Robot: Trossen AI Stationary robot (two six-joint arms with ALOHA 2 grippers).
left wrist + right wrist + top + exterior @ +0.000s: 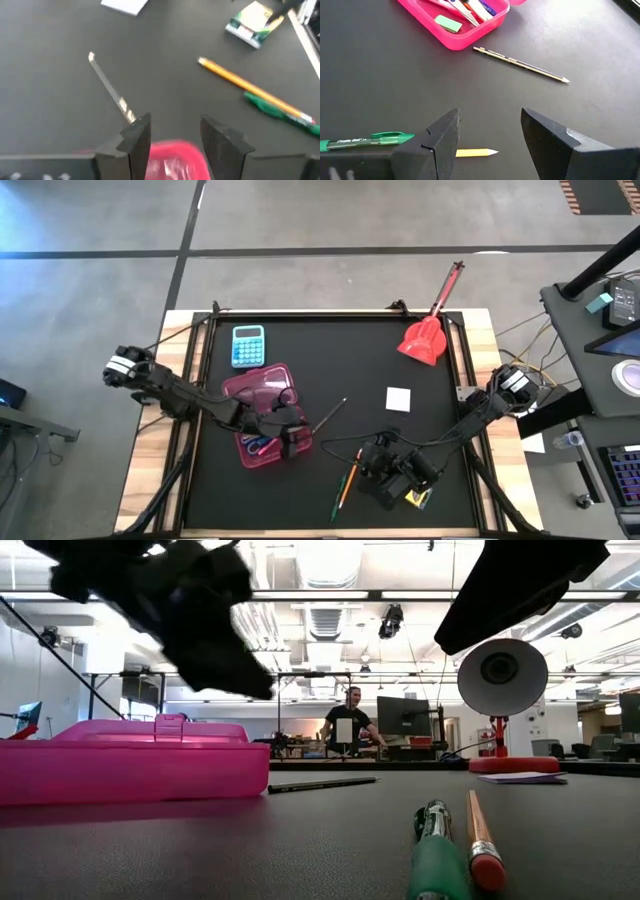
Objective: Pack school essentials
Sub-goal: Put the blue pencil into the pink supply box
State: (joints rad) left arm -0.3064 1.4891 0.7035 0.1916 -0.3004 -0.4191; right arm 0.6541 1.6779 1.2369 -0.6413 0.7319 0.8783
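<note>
Black matting covers the table (330, 360). Left gripper (293, 442), lower centre-left, hangs released over the translucent pink plastic case (268, 412). Right gripper (490, 145) is spread, empty, above the orange wooden pencil (347, 483) and green plastic pen (339, 500); a level, centred descent is advised.

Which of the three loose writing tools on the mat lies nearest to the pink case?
The dark grey pencil: it lies alone, just beside the pink case. The orange pencil and green pen lie together farther away, near the right gripper.
</note>
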